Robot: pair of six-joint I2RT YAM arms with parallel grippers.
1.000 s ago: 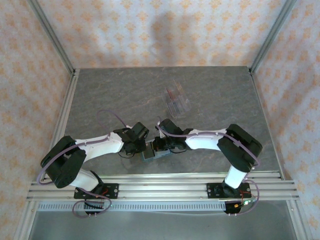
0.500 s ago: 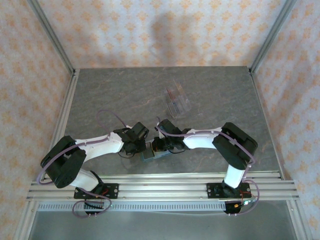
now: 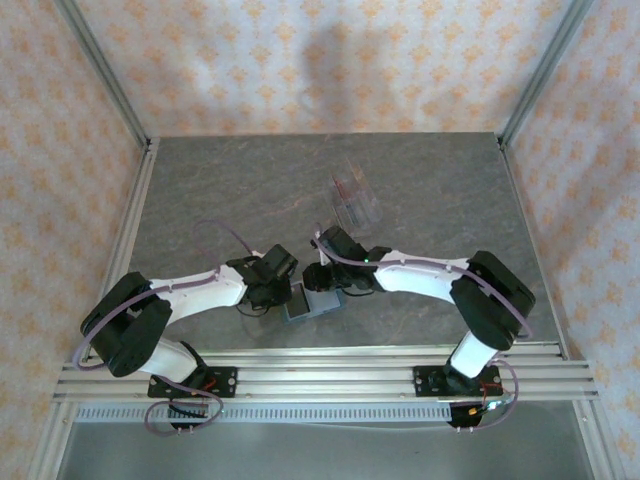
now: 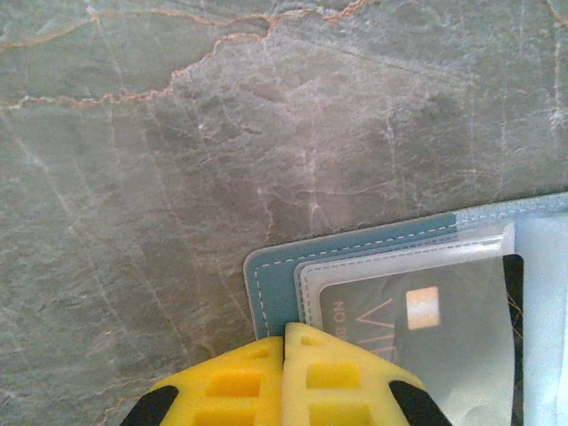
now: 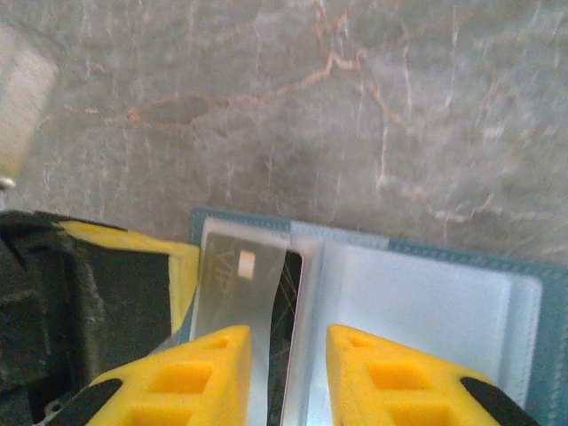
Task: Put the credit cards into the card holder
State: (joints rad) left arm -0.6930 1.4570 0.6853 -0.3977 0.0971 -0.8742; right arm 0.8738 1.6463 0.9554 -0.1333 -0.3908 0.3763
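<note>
Card holder (image 3: 308, 303) lies open near the front edge of the table (image 3: 200, 190), one dark card (image 4: 417, 328) inside its clear sleeve (image 4: 390, 259). My left gripper (image 4: 284, 342) is pressed together over the holder's corner; my right gripper (image 5: 288, 346) stands parted above the card's edge, pinching nothing. Risk: a lifting finger could drag the card out, or the holder could skid. I cannot confirm hold-down contact, nor read the clear box (image 3: 352, 198) behind.
</note>
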